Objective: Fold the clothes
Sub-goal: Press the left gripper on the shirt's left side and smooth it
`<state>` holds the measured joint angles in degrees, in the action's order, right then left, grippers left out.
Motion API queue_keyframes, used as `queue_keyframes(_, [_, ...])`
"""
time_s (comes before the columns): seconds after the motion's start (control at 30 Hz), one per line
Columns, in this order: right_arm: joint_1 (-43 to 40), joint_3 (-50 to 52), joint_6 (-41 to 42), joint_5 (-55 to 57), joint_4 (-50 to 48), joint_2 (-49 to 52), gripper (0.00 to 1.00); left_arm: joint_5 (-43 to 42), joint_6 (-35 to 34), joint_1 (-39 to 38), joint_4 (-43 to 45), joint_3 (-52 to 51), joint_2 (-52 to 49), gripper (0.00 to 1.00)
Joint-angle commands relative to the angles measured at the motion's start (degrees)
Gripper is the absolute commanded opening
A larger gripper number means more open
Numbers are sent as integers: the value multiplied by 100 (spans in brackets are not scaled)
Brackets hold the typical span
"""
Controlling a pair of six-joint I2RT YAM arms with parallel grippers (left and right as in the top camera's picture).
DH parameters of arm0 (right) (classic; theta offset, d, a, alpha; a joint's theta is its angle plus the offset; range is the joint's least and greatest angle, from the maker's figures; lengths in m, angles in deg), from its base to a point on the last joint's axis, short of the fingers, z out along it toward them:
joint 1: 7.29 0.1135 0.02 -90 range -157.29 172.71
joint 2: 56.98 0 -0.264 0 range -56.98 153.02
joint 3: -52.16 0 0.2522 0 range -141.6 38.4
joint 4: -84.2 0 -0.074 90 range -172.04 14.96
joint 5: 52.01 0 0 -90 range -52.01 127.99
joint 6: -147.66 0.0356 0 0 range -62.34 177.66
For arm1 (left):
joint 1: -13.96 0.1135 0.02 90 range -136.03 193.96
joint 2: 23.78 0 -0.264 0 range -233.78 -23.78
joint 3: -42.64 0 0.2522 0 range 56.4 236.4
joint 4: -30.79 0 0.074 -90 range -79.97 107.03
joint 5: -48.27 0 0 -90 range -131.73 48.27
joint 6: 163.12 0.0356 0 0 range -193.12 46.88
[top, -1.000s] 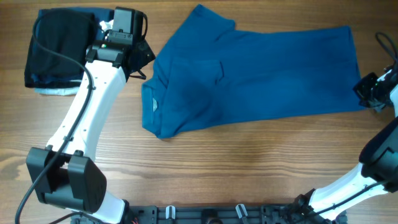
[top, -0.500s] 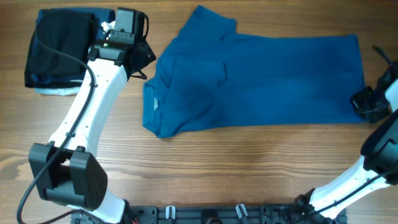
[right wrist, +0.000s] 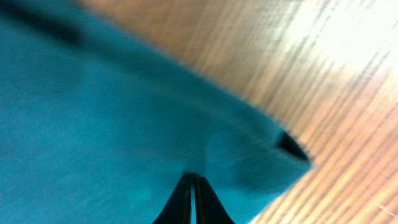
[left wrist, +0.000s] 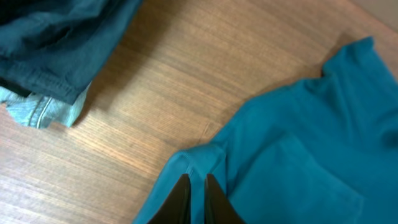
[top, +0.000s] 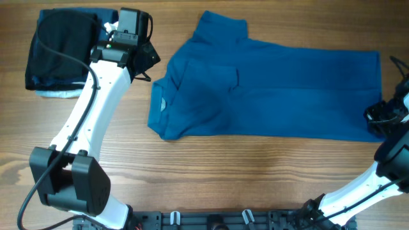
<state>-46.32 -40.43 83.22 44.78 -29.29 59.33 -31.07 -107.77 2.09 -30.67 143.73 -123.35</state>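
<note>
Where the right gripper [right wrist: 191, 180] meets cloth, its two fingers are pressed together on the blue fabric of the polo shirt [top: 287, 89], pinching it beside a pointed corner. That view is blurred, so the fold at the corner is hard to read. From overhead, this grip sits at the shirt's near right corner, close to the right edge of the table [top: 255, 179].

The left gripper [left wrist: 196, 180] has its fingers drawn nearly together with only a thin slit between them. Their tips hang right at the shirt's far left edge, and no fabric is caught there.

I count one shirt, one stack of dark garments [top: 57, 51] and two arms. The shirt lies flat and stretched across the middle and right of the table. Its collar end [top: 160, 105] points left, one short sleeve [top: 220, 25] juts toward the far side, and the hem runs straight down the right. The left part is doubled over itself, with a few soft creases.

The dark stack sits at the far left corner, well apart from the shirt, with a pale blue edge [left wrist: 40, 112] showing underneath.

The table is light brown wood with a plain grain. Bare wood runs along the whole near side between the shirt and the black mounting rail [top: 217, 220]. A narrower strip separates the shirt from the dark stack, and the left arm crosses it.
</note>
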Motion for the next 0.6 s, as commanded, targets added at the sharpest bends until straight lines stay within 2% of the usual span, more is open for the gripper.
queue_keyframes(0.0, [85,-511,-984,-1591,11,-647,4,-389,168,0,369,-42,-76,4])
queue_keyframes(0.07, [225,-708,-1056,-1764,28,-946,4,-1117,293,0,721,-42,-162,4])
queue_keyframes(0.13, [317,-754,-1054,-1764,-92,-1150,5,-1412,293,-28,1010,-42,-363,4])
queue_keyframes(0.2, [348,-754,-1038,-1764,-286,-1263,13,-1456,291,-103,1266,-42,-649,4])
queue_keyframes(0.23, [345,-754,-1036,-1764,-356,-1270,46,-1497,295,-164,1410,-42,-850,4])
queue_keyframes(0.27, [345,-748,-1038,-1759,-402,-1268,100,-1495,295,-234,1521,-42,-1058,4])
queue_keyframes(0.57, [345,-730,-1043,-1759,-562,-1266,100,-1419,461,-483,2398,-42,-2413,4])
